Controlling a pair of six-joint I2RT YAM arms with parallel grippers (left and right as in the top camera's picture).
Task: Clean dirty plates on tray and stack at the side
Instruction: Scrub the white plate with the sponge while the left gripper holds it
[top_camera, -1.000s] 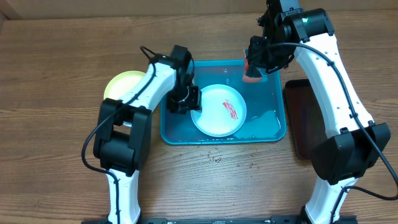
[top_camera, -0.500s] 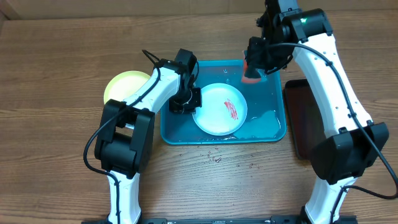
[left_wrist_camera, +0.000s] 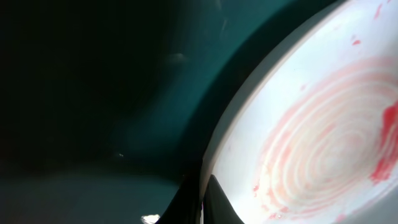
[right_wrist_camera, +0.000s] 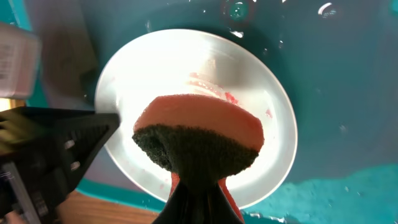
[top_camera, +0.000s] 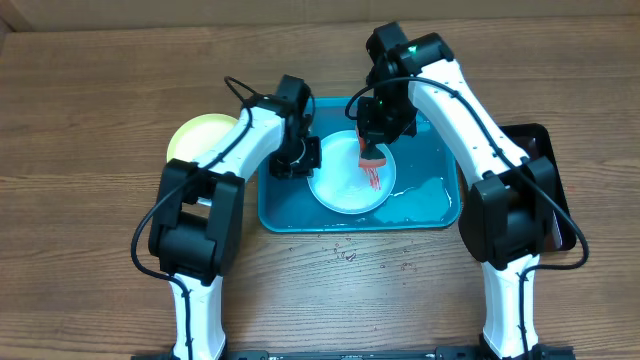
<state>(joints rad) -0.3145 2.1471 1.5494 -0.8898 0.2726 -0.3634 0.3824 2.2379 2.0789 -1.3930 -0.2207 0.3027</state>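
— Where does the plate [top_camera: 340, 195] lie?
— In the tray [top_camera: 430, 205], left of its middle. My left pincer [top_camera: 308, 165] sits at the plate's left rim, nipped onto the edge.
— And your other one?
— My right pincer [top_camera: 376, 140] hangs over the plate's right half, with the sponge [right_wrist_camera: 205, 124] in it, above the smear [top_camera: 374, 180].
— Anything outside the tray?
— A second plate [top_camera: 195, 138] on the table [top_camera: 80, 200], left of the tray, partly under my left arm. A smaller tray [top_camera: 545, 165] lies to the right, partly under my right arm.
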